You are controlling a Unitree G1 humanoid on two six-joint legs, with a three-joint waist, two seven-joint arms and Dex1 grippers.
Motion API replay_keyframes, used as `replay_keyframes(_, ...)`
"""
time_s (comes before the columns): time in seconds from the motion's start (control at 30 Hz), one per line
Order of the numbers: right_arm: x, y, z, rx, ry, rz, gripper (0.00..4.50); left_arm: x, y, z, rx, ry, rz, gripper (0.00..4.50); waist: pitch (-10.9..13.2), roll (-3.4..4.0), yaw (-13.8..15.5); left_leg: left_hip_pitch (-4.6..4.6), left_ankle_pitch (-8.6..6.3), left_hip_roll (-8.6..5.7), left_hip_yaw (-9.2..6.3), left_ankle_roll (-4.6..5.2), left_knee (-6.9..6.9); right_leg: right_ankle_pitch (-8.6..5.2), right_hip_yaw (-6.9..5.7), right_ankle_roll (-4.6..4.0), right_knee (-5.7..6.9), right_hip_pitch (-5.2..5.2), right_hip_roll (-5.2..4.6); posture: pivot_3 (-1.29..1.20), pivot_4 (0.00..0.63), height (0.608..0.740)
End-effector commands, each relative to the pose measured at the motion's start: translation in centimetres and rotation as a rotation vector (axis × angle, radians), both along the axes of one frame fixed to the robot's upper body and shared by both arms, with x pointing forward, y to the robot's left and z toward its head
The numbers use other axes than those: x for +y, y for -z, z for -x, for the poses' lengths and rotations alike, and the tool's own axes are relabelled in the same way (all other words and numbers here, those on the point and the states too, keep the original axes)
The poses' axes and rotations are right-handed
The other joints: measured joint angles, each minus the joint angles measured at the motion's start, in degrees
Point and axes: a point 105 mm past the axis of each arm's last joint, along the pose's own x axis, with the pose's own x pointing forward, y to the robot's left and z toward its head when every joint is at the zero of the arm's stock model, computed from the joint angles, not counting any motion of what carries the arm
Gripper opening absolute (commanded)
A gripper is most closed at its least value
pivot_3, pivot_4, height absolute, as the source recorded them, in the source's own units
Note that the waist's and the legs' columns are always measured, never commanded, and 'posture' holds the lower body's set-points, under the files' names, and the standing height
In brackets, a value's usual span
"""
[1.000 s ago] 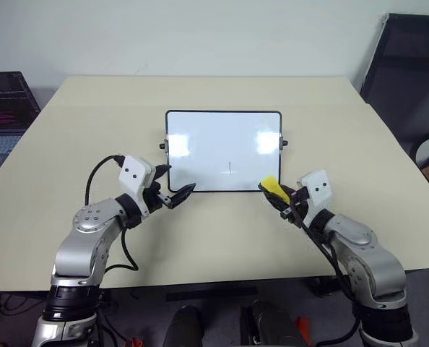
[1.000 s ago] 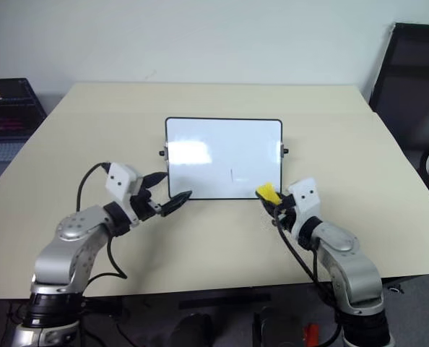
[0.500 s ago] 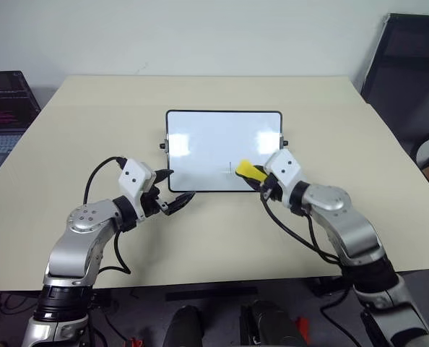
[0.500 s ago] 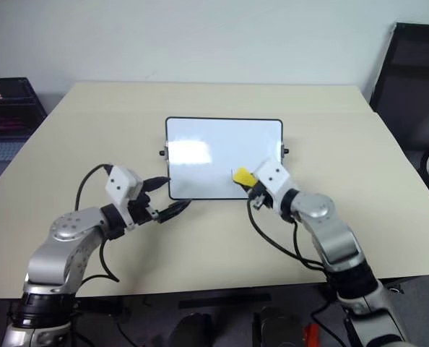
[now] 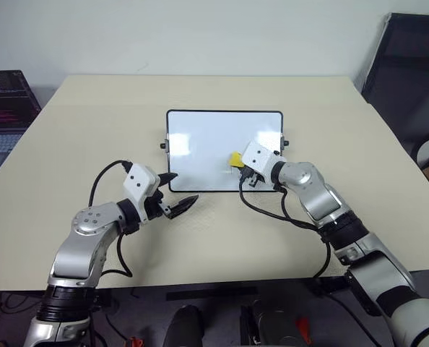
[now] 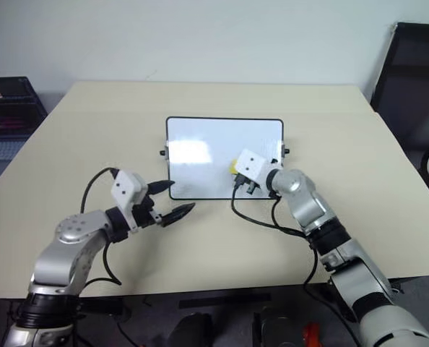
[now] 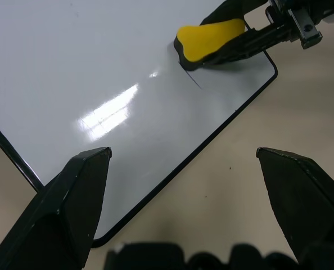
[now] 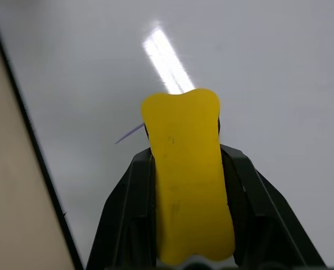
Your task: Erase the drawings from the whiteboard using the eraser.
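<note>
From the head views we are seeing the whiteboard propped up at a tilt on the table, the right gripper clamping the eraser over its lower right part; the left gripper, spread wide, is hovering at the near left corner; the left wrist view is adding a thin stroke beside the eraser; the right wrist view is showing it poking out beside the yellow block.

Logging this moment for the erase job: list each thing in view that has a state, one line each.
whiteboard: propped up at a tilt on the table, mostly clean.
drawings: one short stroke left, partly under the eraser.
eraser: gripped, over the board on the stroke.
right gripper: shut on the eraser.
left gripper: open, empty, at the board's near left corner.
</note>
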Motion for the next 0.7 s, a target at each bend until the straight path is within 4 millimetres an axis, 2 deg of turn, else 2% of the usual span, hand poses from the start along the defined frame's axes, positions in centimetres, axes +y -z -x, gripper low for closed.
replay_keyframes(0.03,-0.6,1.4,0.9,0.035,-0.053,0.106,1.17,-0.4,-0.5,0.2,-0.035,0.012,-0.001,4.5,0.0,0.0,0.0,0.0,0.0,0.0,-0.02,0.0,0.01,0.0,-0.02,0.0,0.01,0.01,0.0,0.0,0.15,0.74)
replay_keyframes(0.07,-0.6,1.5,1.0,0.03,-0.059,0.121,1.17,-0.5,-0.4,0.2,-0.035,0.013,-0.001,4.5,0.0,0.0,0.0,0.01,0.0,0.0,-0.02,0.0,0.01,0.0,-0.01,0.0,0.01,0.01,0.0,0.0,0.15,0.74)
replay_keyframes(0.27,0.1,-2.7,-1.5,-0.182,0.027,0.044,1.17,-1.3,-0.5,0.3,-0.033,0.027,0.01,4.5,0.0,0.0,-0.2,0.05,0.01,-0.01,0.03,0.0,0.07,0.01,0.02,0.04,0.05,0.02,0.02,0.0,0.15,0.74)
replay_keyframes(0.37,0.8,-3.5,-1.9,-0.195,0.03,0.012,1.17,-1.6,-0.6,0.4,-0.033,0.034,0.012,4.5,0.0,0.0,-0.2,0.06,0.03,-0.01,0.03,0.0,0.08,0.02,0.02,0.05,0.07,0.02,0.04,0.0,0.15,0.74)
replay_keyframes(0.47,1.3,-3.3,-1.9,-0.174,0.024,0.015,1.17,-1.9,-0.7,0.4,-0.032,0.039,0.013,4.5,0.0,0.0,-0.1,0.05,0.02,0.0,0.0,0.0,0.04,0.06,0.0,-0.03,0.04,0.02,0.04,0.0,0.15,0.74)
replay_keyframes(0.63,0.8,0.6,0.1,0.011,-0.057,0.122,1.17,-2.1,-1.1,0.5,-0.034,0.04,0.016,4.5,0.0,0.0,0.0,-0.01,0.01,0.01,-0.01,0.01,0.0,0.06,0.01,-0.03,0.01,-0.01,-0.01,0.0,0.15,0.74)
replay_keyframes(0.7,0.3,1.2,0.7,0.045,-0.07,0.142,1.17,-2.1,-1.2,0.5,-0.033,0.039,0.016,4.5,0.0,0.0,0.2,0.0,0.01,0.0,-0.05,0.0,0.0,0.06,-0.03,-0.03,0.01,0.02,-0.02,0.0,0.15,0.74)
